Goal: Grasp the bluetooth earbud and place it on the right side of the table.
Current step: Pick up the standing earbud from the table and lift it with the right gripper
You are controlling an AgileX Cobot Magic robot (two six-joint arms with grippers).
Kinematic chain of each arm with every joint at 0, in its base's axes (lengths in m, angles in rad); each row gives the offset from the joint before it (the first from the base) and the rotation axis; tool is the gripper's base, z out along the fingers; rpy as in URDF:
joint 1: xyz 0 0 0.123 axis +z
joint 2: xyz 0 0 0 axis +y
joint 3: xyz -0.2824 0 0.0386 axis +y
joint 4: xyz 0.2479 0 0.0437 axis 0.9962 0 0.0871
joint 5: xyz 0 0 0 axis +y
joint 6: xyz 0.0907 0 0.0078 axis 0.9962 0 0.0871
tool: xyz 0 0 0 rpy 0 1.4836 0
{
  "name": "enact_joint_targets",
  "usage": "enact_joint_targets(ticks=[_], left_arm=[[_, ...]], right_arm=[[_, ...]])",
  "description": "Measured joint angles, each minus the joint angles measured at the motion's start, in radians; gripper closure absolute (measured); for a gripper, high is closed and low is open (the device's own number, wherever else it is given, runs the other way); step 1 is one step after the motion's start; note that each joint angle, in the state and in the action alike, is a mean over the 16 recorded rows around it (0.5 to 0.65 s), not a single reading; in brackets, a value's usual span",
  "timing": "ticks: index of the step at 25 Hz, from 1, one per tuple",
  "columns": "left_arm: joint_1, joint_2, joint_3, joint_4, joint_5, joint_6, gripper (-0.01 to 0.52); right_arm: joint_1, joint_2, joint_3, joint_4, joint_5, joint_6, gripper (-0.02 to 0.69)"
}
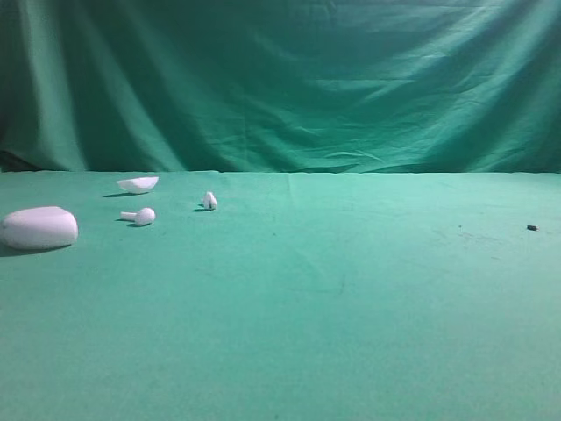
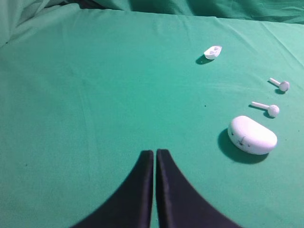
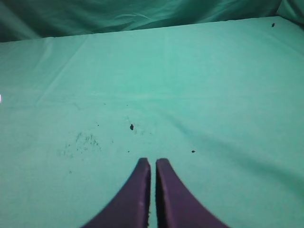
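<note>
While both arms' fingers (image 2: 155,154) (image 3: 153,162) press together w/ bases cropped, bluetooth earbud (image 1: 209,201) looks tiny; detail unclear.

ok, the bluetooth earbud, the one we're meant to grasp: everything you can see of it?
The bluetooth earbud is a tiny stubby white piece, plastic by the look, with a small dark spot low on it. It stands alone on the green table, left of centre near the back edge, right of the stemmed earbud. Nothing touches it but the cloth; no gripper is near it in the high view.
</note>
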Motion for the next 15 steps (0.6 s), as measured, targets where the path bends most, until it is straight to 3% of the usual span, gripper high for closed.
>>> enact_joint_targets(ticks=[15], left_arm=[[0.000,0.000,0.000,0.000,0.000,0.000,0.514]], right_arm=[[0.000,0.000,0.000,0.011,-0.041,-0.005,0.665]])
